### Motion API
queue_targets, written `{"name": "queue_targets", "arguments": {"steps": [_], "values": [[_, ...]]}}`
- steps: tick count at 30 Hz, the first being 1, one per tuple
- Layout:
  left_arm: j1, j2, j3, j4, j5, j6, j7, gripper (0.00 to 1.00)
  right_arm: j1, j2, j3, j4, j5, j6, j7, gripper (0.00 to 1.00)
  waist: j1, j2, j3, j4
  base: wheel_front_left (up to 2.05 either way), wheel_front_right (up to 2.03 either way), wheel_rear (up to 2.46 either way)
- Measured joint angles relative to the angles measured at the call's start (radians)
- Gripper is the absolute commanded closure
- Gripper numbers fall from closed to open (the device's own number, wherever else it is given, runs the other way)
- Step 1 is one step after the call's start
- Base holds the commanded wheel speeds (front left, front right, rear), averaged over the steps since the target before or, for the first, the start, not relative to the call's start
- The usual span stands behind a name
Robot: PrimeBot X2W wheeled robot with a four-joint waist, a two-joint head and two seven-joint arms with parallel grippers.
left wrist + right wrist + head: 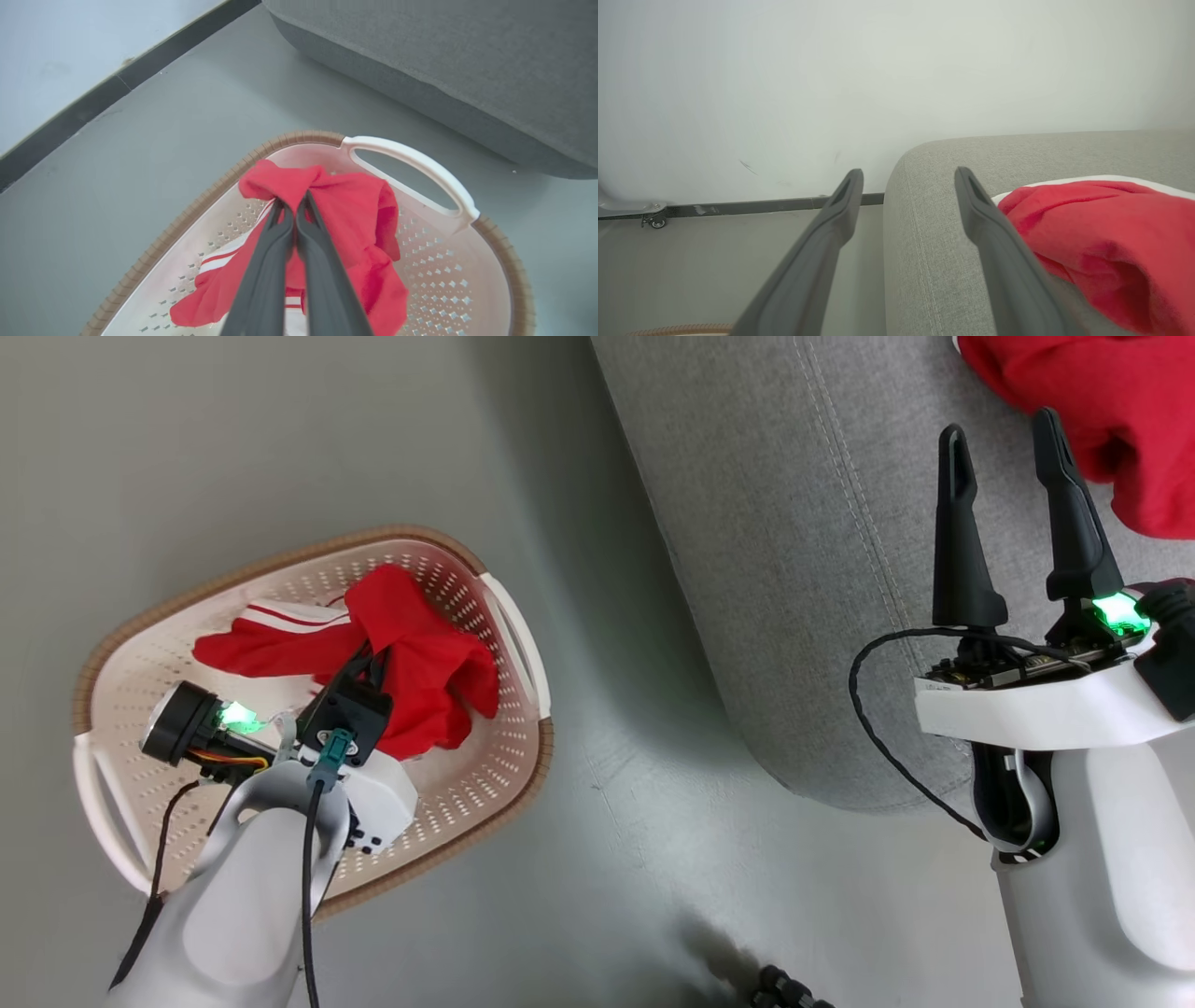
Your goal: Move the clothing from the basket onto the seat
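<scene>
The cream perforated basket (485,775) (448,280) with a brown rim sits on the floor to the left of the grey seat (794,569) (467,70) (934,242). Red clothing with white stripes (420,663) (355,210) lies bunched in the basket. My left gripper (366,658) (294,205) reaches down into the basket and is shut on a raised fold of that red clothing. Another red piece of clothing (1120,420) (1101,238) lies on the seat. My right gripper (999,429) (908,177) hovers open above the seat, just left of that piece, holding nothing.
A grey floor (233,448) surrounds the basket. A pale wall with a dark baseboard (93,102) (761,205) runs behind. A small caster wheel (656,223) stands at the wall. A dark object (784,989) pokes in at the head view's bottom edge.
</scene>
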Motion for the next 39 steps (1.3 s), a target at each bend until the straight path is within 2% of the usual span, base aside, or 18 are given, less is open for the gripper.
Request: {"name": "queue_targets", "arguments": {"steps": [17, 32, 39], "values": [[0.061, -0.048, 0.073, -0.131, -0.080, 0.082, -0.021, 1.00, 0.008, -0.017, -0.013, 0.042, -0.076, 0.000, -0.001, 0.00, 0.0000, 0.0000, -0.161, 0.099, 0.00, 0.00, 0.00], [0.164, -0.054, 0.129, -0.314, -0.145, 0.109, -0.021, 1.00, 0.081, -0.048, -0.006, 0.089, -0.099, 0.000, -0.001, 0.00, 0.0000, 0.0000, -0.322, 0.177, 0.00, 0.00, 0.00], [0.208, -0.058, 0.140, -0.377, -0.158, 0.116, -0.021, 1.00, 0.121, -0.057, 0.032, 0.115, -0.106, 0.000, -0.001, 0.00, 0.0000, 0.0000, -0.400, 0.207, 0.00, 0.00, 0.00]]}}
